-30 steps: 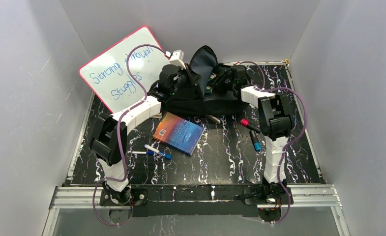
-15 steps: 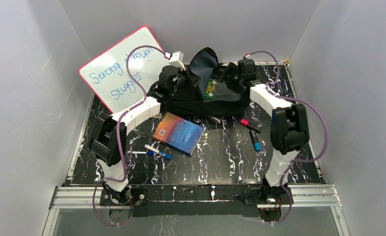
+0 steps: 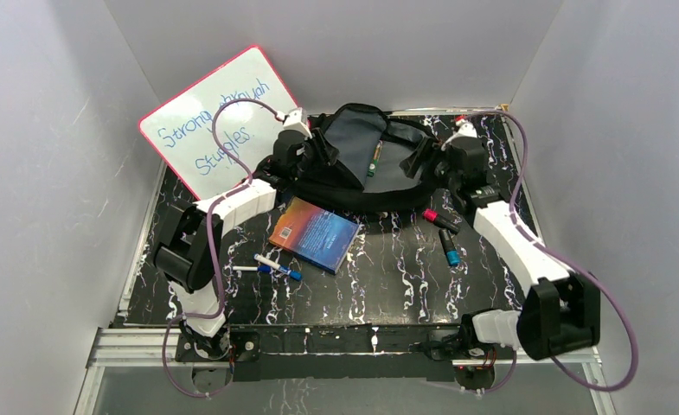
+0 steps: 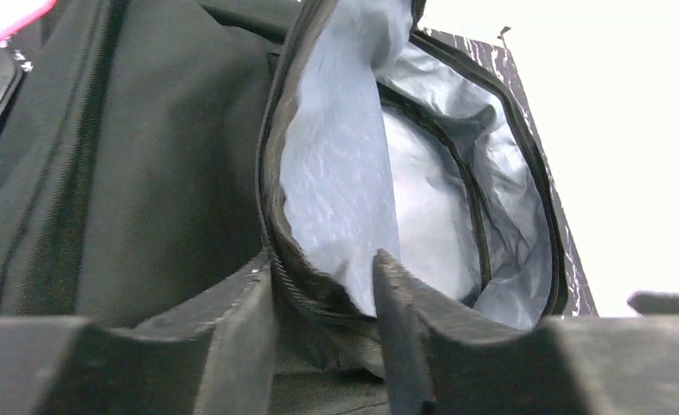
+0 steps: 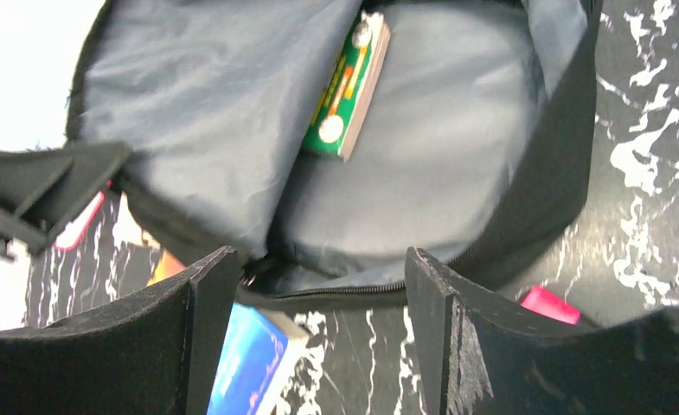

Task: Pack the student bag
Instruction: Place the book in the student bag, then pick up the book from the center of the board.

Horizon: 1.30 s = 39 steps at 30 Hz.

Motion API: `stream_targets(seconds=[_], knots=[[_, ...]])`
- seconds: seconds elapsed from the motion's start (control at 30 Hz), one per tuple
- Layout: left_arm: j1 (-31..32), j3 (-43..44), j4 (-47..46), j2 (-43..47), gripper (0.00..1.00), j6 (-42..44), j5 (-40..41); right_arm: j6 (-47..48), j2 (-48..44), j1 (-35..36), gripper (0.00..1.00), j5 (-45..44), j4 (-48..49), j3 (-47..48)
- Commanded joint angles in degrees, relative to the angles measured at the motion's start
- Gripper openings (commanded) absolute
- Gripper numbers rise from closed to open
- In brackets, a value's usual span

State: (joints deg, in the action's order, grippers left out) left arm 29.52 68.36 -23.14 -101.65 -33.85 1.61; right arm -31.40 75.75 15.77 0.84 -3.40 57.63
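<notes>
**As the right end effector (image 5: pixel 320 259) backs out empty, green box (image 5: pixel 346 86) stays in the student bag (image 3: pixel 361 192)**

While the left end effector (image 4: pixel 323 281) has let go of the bag's zip rim (image 4: pixel 275 216), its fingers standing apart, the right one hangs with jaws wide apart and nothing between them.

Change over the last second: the right arm was reaching into the bag mouth. Half a second ago the green box showed inside. Now that arm has swung out to the right, elbow low near its base. The bag's upright flap has dropped and the mouth lies wider.

The bag sits straight ahead of the right end effector, its near rim just beyond the fingertips. The green box is further ahead, lying on the lining well inside the rim.

Likely meaning: one item is packed and released, and the right arm is free for the next pick. The left grip has let go too; the mouth stays open by itself.

Further out on the surface (image 3: pixel 387 277):
- Blue book (image 3: pixel 316 233), just behind and left of the right fingers.
- Red-capped marker (image 3: pixel 439 219), just behind them to the right.
- Blue-capped marker (image 3: pixel 450 246), further back.
- Two pens (image 3: pixel 277 266), well behind the left end effector.
- Whiteboard (image 3: pixel 214 121), leaning at the left end effector's outer side.
</notes>
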Motion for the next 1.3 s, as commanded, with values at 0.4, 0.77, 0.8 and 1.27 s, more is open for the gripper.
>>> stream_targets(seconds=[0.4, 0.77, 0.8, 1.27], knots=[[-2.84, -12.74, 7.37, 17.02, 0.72, 2.76, 3.12, -12.48, -21.16, 4.89, 0.77, 10.57, -7.19, -18.27], [-5.19, -31.65, 9.71, 27.85, 0.80, 4.60, 6.21, -18.81, -19.03, 13.09, 0.78, 7.68, -1.74, -26.14], [-5.48, -31.50, 9.14, 26.28, 0.80, 4.92, 6.06, -18.52, -18.35, 13.24, 0.78, 8.23, -1.61, -26.06], [-5.96, -30.35, 8.39, 16.04, 0.80, 6.73, 3.11, -18.83, -17.50, 13.91, 0.78, 8.52, -1.50, -26.97]])
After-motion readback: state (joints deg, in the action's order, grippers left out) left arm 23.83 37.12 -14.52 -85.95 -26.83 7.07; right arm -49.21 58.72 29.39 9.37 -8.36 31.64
